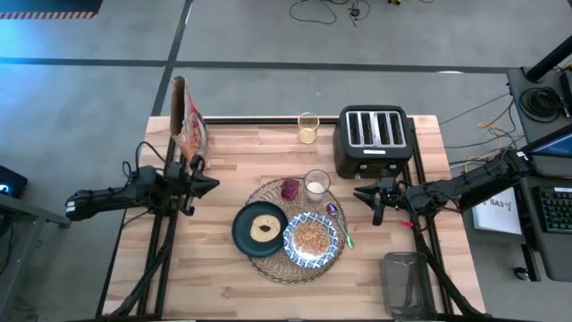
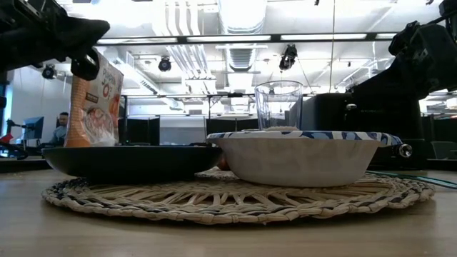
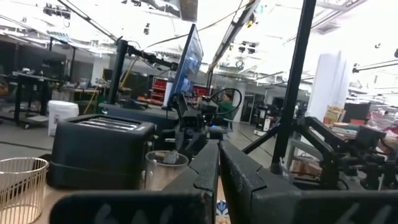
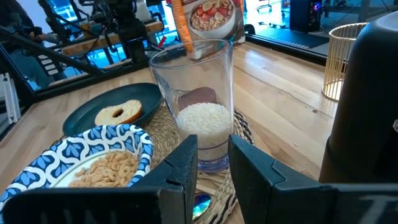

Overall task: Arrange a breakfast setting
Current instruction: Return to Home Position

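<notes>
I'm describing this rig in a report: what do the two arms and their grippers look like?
The left arm and right arm are both dark, slim and jointed. A thin dark cable loops beside the left one. The left gripper and right gripper each end in two black, blocky, flat-faced fingers. No markings are legible.

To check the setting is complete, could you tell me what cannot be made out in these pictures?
Low view: the apple is all but hidden behind the plate and bowl; the bowl's rim hides its contents.
Left wrist view: the left gripper blocks the plate and placemat.
Right wrist view: the right gripper covers most of the spoon.
</notes>
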### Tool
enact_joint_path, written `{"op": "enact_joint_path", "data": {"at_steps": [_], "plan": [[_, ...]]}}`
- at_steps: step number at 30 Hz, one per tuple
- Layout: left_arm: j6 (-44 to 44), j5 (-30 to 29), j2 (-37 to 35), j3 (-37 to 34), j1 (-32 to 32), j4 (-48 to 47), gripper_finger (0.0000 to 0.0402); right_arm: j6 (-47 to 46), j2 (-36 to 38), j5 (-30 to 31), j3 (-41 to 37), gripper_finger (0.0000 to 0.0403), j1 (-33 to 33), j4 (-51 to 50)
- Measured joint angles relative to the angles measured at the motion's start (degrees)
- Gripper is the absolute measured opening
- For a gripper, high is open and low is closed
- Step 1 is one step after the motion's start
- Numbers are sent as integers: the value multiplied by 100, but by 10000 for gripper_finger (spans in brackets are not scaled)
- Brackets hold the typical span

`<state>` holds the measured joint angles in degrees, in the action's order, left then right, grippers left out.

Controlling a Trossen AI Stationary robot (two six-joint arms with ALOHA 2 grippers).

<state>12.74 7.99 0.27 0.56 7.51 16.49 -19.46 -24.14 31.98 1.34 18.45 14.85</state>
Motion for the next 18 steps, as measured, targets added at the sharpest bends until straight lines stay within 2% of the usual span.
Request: {"op": "enact_joint_path", "data": {"at_steps": [18], "plan": [[3, 0, 56, 42, 0, -36, 0, 0, 0, -1, 0, 79, 0, 0]]}}
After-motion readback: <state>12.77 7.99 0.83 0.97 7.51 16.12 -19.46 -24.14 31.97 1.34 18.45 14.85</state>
